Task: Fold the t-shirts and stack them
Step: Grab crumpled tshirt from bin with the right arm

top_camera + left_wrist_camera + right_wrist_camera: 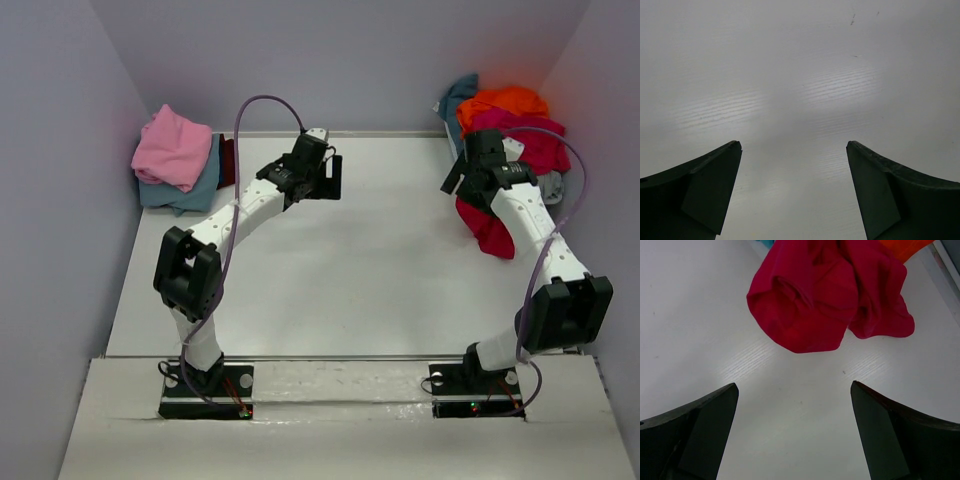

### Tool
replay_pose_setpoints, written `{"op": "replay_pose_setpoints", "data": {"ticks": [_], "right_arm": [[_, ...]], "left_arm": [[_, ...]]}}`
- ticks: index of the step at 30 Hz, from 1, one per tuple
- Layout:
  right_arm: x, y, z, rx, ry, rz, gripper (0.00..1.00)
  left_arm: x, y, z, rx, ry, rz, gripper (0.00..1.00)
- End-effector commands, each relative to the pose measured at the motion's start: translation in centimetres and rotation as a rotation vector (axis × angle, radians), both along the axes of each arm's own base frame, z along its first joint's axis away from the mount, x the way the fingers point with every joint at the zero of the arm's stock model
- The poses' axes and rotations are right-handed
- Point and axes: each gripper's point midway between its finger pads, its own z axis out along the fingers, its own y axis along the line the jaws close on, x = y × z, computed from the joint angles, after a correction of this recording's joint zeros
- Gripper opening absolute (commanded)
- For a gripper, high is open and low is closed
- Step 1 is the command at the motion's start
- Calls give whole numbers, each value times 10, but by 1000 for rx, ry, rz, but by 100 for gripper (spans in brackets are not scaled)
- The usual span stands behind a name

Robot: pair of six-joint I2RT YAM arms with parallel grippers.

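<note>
Right tool spread and empty just short of red tee spilling off pile at far-right desk corner, left tool spread over desk; I'd pinch one loose edge, single layer, and drag it clear.

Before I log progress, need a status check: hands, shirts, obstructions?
Both open, empty: left hand over table, right hand just short of crumpled red t-shirt. Far left, folded stack, pink t-shirt on top. Nothing blocking.
</note>
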Motion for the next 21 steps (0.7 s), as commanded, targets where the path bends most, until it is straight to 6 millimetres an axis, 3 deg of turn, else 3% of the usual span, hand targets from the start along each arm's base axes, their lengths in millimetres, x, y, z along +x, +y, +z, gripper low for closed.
{"op": "replay_pose_setpoints", "data": {"ticks": [1, 5, 9, 12, 16, 18, 19, 20, 21], "right_arm": [[9, -16, 15, 7, -57, -25, 100], [21, -24, 12, -12, -46, -27, 100], [34, -49, 15, 4, -84, -79, 100], [46, -51, 13, 19, -85, -54, 100], [66, -54, 33, 19, -120, -45, 100], [77, -50, 53, 34, -168, -25, 100], [82, -44, 49, 59, -148, -1, 100], [88, -42, 65, 69, -180, 9, 100], [87, -41, 65, 75, -167, 15, 100]], "left_arm": [[-6, 3, 16, -13, -30, -14, 99], [-8, 2, 14, -15, -27, -21, 99], [-9, 2, 17, -19, -30, -21, 99], [-9, 3, 17, -16, -31, -22, 99], [-8, 2, 17, -16, -31, -24, 99], [-7, 2, 18, -16, -33, -23, 99], [-7, 1, 16, -15, -29, -26, 99], [-6, 0, 15, -13, -27, -26, 99], [-6, 0, 14, -14, -25, -25, 99]]}}
